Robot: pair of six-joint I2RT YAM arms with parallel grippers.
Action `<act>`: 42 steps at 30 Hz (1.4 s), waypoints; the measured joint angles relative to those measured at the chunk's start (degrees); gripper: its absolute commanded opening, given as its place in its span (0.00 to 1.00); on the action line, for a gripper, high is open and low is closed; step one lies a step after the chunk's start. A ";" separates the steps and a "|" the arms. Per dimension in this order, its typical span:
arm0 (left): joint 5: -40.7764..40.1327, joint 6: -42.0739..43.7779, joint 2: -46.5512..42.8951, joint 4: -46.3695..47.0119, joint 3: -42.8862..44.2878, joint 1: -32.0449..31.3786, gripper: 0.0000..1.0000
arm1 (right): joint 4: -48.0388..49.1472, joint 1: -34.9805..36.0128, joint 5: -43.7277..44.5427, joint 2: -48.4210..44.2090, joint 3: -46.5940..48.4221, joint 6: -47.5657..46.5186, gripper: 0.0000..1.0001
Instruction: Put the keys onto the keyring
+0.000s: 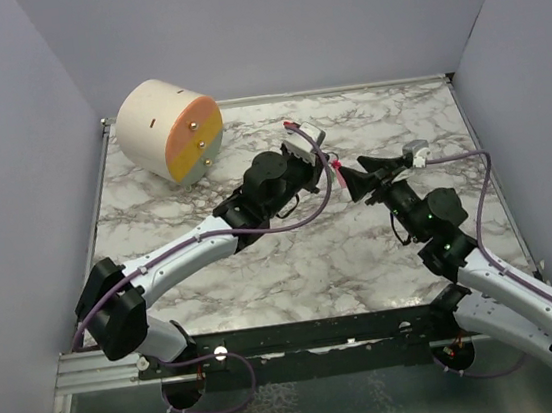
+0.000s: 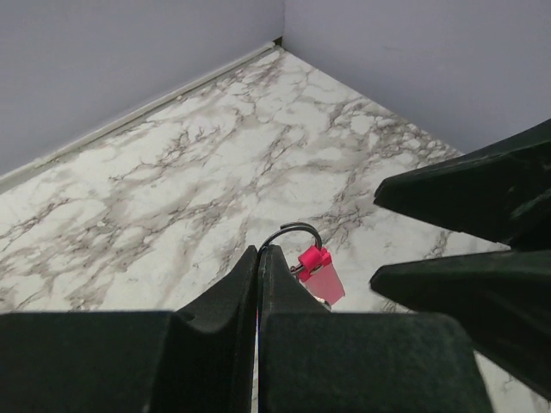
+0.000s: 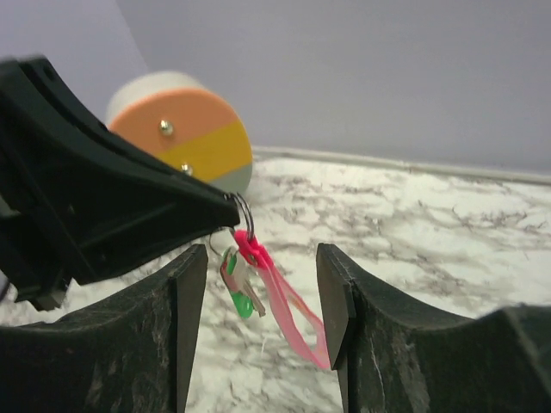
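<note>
Left end effector (image 2: 260, 251): fingers pressed together, pinching the keyring (image 3: 256, 249) by its thin metal loop, right at the tips. The pink strip dangles down toward 5 o'clock in the right wrist view. The green key (image 3: 242, 303) hangs just under the loop, beside the strip at its 8 o'clock. Can't tell if it's actually threaded on.

Right end effector (image 3: 263, 258): fingers spread, one on each side of the dangling strip and key, gripping nothing. The strip's lower end is very near one finger; contact unclear.

From above, the two end effectors meet tip to tip just off centre of the marble surface (image 1: 293, 265), toward 1 o'clock. Left arm comes in from 8 o'clock, right arm from 4 o'clock.

White drum (image 1: 168, 129) with an orange-and-yellow face sits at 10 o'clock, well apart.
</note>
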 measured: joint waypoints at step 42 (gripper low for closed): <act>-12.35 6.97 2.95 -18.10 10.21 -8.50 0.00 | -2.19 0.00 -7.58 9.88 -0.02 -6.86 0.37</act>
